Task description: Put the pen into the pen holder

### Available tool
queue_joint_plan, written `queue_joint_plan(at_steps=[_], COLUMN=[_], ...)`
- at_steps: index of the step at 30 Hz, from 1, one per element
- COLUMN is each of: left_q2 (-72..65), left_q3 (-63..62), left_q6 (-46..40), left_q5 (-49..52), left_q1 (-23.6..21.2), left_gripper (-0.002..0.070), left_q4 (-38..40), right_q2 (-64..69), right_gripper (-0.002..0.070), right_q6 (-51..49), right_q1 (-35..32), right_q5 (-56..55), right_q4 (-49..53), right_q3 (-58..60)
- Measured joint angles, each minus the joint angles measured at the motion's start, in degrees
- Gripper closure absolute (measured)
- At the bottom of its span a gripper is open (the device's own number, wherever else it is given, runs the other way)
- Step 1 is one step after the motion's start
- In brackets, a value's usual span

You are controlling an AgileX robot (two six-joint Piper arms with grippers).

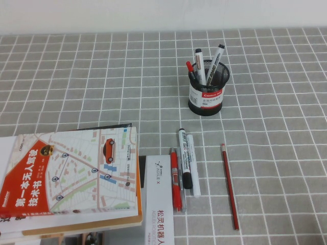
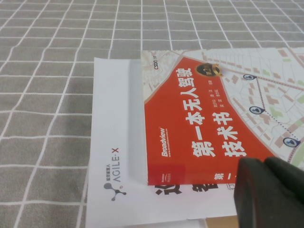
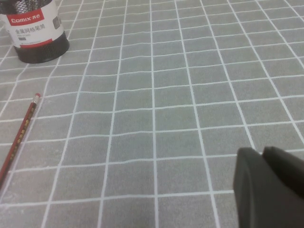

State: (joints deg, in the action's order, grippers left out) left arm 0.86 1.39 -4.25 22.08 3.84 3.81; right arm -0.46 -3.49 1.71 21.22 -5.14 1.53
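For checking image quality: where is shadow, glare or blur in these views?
High view: even light, soft shadow beside the pen holder, far wall overexposed. Left wrist view: left pincer a blurred dark shape over the book. Right wrist view: right pincer equally blurred, cloth sharp.

White pen [image 1: 192, 164] flat, near mesh holder [image 1: 206, 94].

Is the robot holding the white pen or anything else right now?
No, nothing is held. The pen lies on the table. The right gripper is shut over bare tablecloth; the left gripper hangs over the book.
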Motion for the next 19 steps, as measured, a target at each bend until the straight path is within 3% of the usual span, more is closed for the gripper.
queue_joint_plan(at_steps=[19], left_q2=[0.0], left_q3=[0.0], left_q6=[0.0], left_q5=[0.0], left_q1=[0.0], left_gripper=[0.0678], left_q4=[0.0], right_q2=[-0.1], right_gripper=[0.0689], right_q6=[0.0], right_q1=[0.0], right_q5=[0.0], right_q4=[-0.7], right_q3=[0.0])
